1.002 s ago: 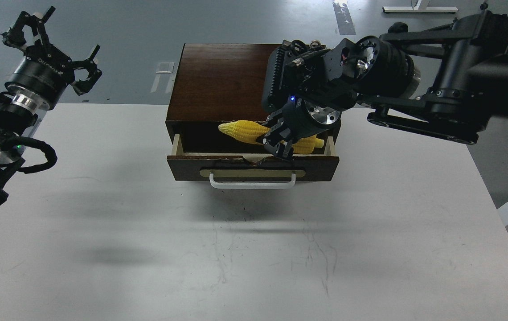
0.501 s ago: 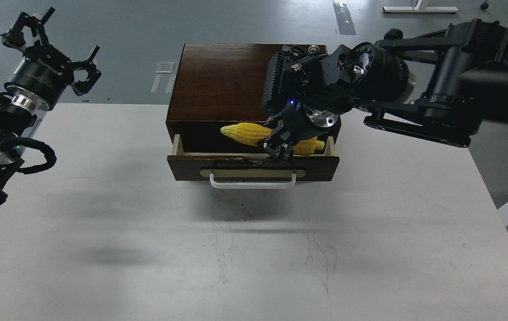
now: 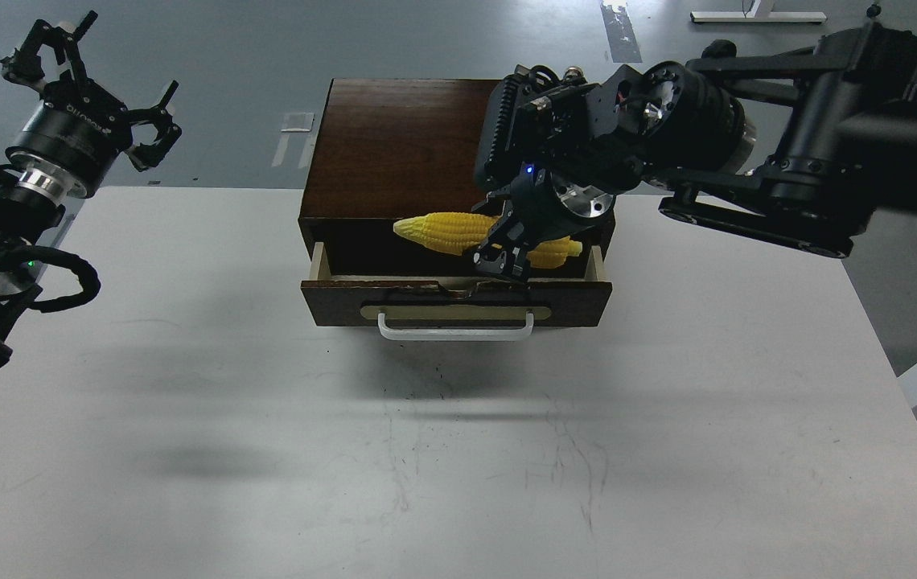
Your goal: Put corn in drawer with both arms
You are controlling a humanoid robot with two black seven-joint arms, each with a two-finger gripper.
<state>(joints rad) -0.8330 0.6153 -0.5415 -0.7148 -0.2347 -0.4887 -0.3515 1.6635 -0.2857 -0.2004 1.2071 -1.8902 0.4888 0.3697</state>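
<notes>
The dark brown wooden box [image 3: 398,145] stands at the table's back middle. Its drawer [image 3: 330,304] is pulled open toward me, with a white bar handle [image 3: 456,328]. The yellow corn [image 3: 446,231] lies across the drawer opening, its pointed tip to the left. My right gripper [image 3: 501,259] reaches down from the right and is shut around the corn's middle, hiding part of it. My left gripper [image 3: 96,84] is open and empty, raised off the table's far left edge, well away from the box.
The white table [image 3: 458,450] spreads out in front of the box, with scuff marks at its middle. My right arm's bulky wrist [image 3: 587,137] hangs over the box's right half. Grey floor lies beyond the table.
My right gripper has lifted slightly, and the corn has come up with it and shifted a little left. The left arm has barely moved.
</notes>
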